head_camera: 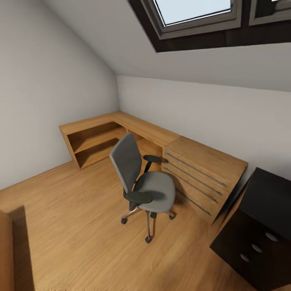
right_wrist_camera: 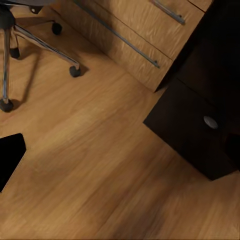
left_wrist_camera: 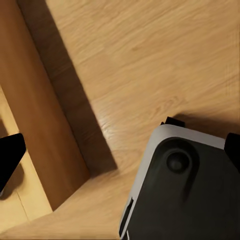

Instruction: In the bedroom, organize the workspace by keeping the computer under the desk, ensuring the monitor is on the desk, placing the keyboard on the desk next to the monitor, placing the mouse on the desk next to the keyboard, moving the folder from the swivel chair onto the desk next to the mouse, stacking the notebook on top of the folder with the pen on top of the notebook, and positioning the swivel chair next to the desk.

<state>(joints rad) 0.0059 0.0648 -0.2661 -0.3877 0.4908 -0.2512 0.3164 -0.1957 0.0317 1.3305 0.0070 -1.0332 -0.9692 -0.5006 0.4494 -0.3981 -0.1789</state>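
The swivel chair [head_camera: 145, 186], with grey seat and back and black armrests, stands on the wooden floor in the middle of the room, and its seat is bare. Its chrome base and casters [right_wrist_camera: 30, 40] appear in the right wrist view. A corner of the black desk [head_camera: 270, 194] with its dark drawer unit and round knobs [right_wrist_camera: 200, 130] is at the lower right. One black fingertip [left_wrist_camera: 9, 155] of my left gripper and one black fingertip [right_wrist_camera: 9, 160] of my right gripper hang over the floor. The computer, monitor, keyboard, mouse, folder, notebook and pen are out of view.
A light wooden drawer chest [head_camera: 202, 173] stands between the chair and the desk, against the far wall. A low L-shaped wooden shelf [head_camera: 97, 137] fills the far corner. Wooden furniture [left_wrist_camera: 40, 125] is close at my left, beside my base [left_wrist_camera: 185, 190]. Open floor [head_camera: 72, 210] lies ahead.
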